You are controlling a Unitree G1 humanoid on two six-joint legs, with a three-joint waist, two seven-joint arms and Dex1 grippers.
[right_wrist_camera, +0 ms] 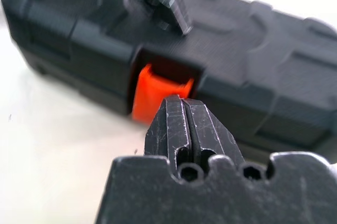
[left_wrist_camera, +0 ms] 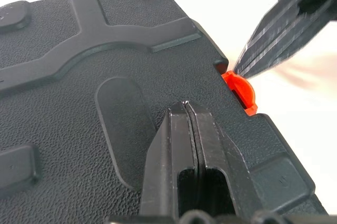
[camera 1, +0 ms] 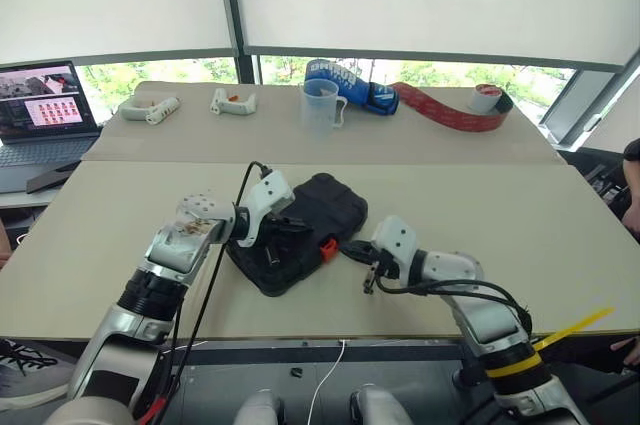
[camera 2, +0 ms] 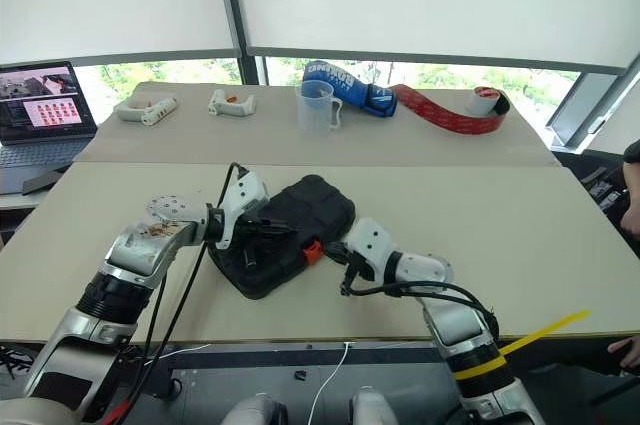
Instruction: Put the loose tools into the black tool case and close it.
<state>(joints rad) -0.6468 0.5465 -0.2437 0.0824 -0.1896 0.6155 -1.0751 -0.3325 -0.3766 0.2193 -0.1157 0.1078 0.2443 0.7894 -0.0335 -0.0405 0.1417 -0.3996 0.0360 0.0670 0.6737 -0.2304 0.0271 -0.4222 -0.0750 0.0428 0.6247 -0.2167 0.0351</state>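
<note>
The black tool case (camera 1: pixel 322 207) lies on the table with its lid down, its orange latch (camera 1: pixel 327 248) on the side facing my right arm. My left gripper (camera 1: pixel 288 231) is shut, its tip resting on the lid (left_wrist_camera: pixel 121 60) a little back from the latch (left_wrist_camera: pixel 241 91). My right gripper (right_wrist_camera: pixel 182 100) is shut and empty, pointing at the orange latch (right_wrist_camera: pixel 158 95) from just in front of it, close to the case wall (right_wrist_camera: pixel 263 81). The loose tools are out of view.
A laptop stands beside the tables at the left; along the far table stand two white handles (camera 1: pixel 150 107) (camera 1: pixel 233 102), a clear measuring jug (camera 1: pixel 320 105), a blue packet (camera 1: pixel 350 85) and a red tape strip (camera 1: pixel 450 110) with its roll (camera 1: pixel 488 98). A person sits at the right edge (camera 1: pixel 630 180).
</note>
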